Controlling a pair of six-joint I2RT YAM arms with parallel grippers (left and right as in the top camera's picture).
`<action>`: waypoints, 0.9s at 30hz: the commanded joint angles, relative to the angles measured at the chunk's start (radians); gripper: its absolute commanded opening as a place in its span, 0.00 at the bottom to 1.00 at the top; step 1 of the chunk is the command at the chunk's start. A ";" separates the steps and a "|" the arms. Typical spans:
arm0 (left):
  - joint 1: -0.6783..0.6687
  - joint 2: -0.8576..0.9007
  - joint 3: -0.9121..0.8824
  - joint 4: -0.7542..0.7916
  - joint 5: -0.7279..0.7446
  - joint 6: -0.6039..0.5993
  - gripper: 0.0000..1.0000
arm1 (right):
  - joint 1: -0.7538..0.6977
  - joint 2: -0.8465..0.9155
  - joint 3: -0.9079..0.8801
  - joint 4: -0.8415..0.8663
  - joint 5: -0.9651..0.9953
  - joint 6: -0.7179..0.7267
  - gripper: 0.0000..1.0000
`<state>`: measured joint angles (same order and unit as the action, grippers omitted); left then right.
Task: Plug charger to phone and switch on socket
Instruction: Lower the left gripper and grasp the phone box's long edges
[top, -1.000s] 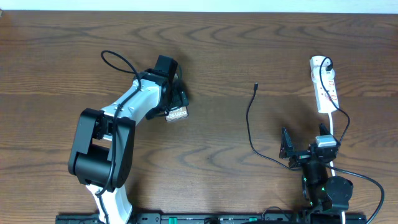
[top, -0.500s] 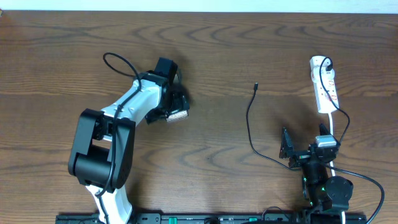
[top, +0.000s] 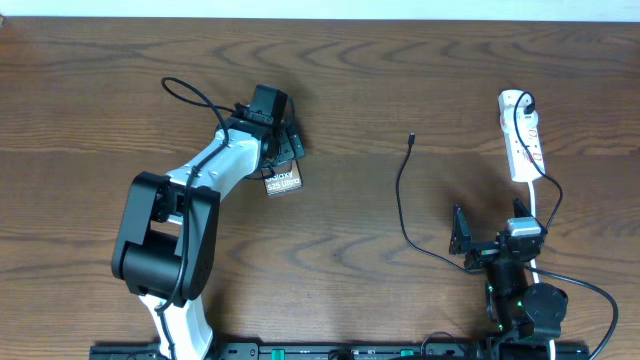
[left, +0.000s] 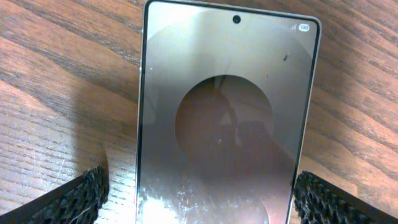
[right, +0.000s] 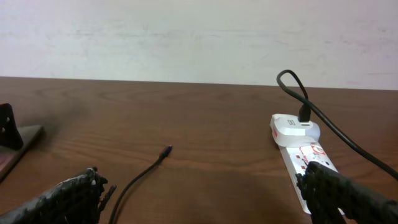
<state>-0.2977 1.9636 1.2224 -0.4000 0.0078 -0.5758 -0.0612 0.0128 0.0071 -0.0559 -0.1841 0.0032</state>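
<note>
Straddling the phone (top: 284, 183) on the table's (top: 350, 80) left half, the left gripper (top: 284, 152) stands spread wide, clamping nothing. The right gripper (top: 490, 230) hangs equally released and empty near the front edge. The charger (top: 400, 195) lies loose between them, its tip apart from the phone, and the socket (top: 522, 140) lies far right.

Soft, even light covers the desk (top: 400, 80), leaving only faint shadows. In the left wrist view the phone (left: 224, 124) mirrors a dark circle, with whitish glare at lower left.
</note>
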 joint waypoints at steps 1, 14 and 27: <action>-0.002 0.070 -0.042 -0.006 -0.001 0.003 0.98 | 0.003 -0.003 -0.002 -0.004 -0.003 0.002 0.99; -0.137 0.077 -0.043 -0.002 -0.106 0.077 0.98 | 0.003 -0.003 -0.002 -0.004 -0.002 0.002 0.99; -0.137 0.077 -0.042 -0.063 -0.071 -0.002 0.98 | 0.003 -0.003 -0.002 -0.004 -0.003 0.002 0.99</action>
<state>-0.4282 1.9858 1.2228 -0.4274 -0.1291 -0.5514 -0.0612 0.0128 0.0071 -0.0559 -0.1841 0.0032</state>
